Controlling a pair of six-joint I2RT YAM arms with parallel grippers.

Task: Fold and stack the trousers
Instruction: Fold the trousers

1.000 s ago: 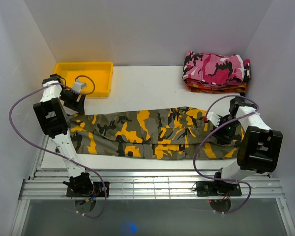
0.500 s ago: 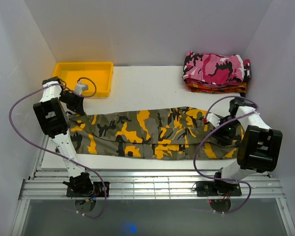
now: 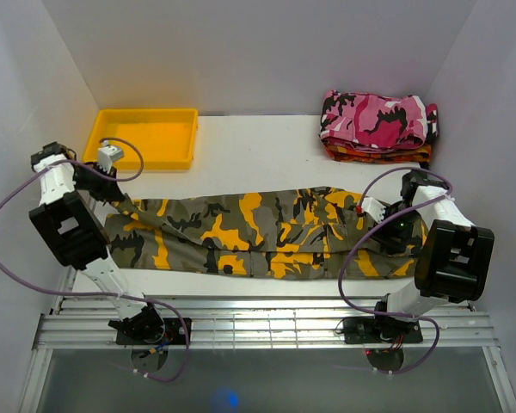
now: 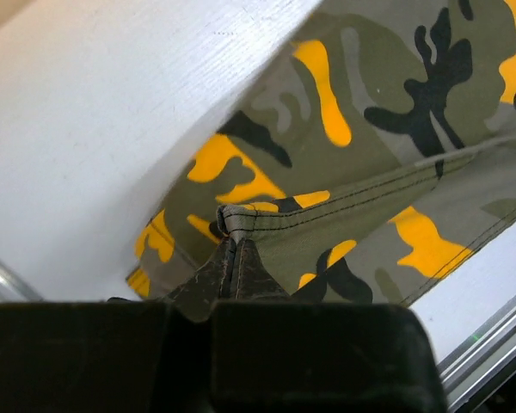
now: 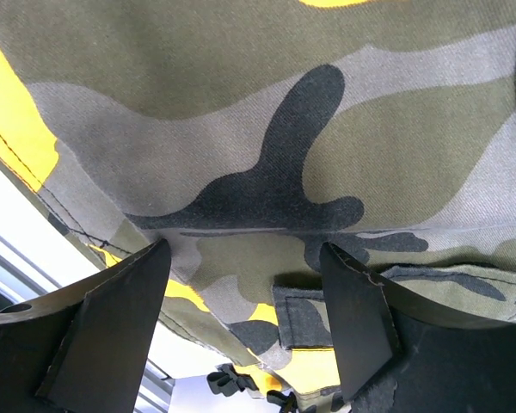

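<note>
White tabletop (image 3: 258,155), with long olive, black and yellow-orange camouflage cargo trousers (image 3: 267,232) stretched flat across its middle. At the leg end the left gripper (image 4: 232,256) is pinched tight on the hem corner. The right gripper (image 5: 241,258) is spread wide over the waist cloth, gripping nothing. Best play, I'd say: lift low, hold the tension, carry the hem straight to the waist.

Finding the trousers (image 3: 267,231) lying flat on the table (image 3: 258,155), running left to right along its near part. Seeing a tray (image 3: 146,136) sitting behind the trousers' left end, near but apart. Seeing a stack of folded clothes (image 3: 377,127) resting behind their right end, near but apart. Noting the left gripper (image 4: 232,258) pinching their left end, the right gripper (image 5: 245,258) hanging spread over their right end.
</note>
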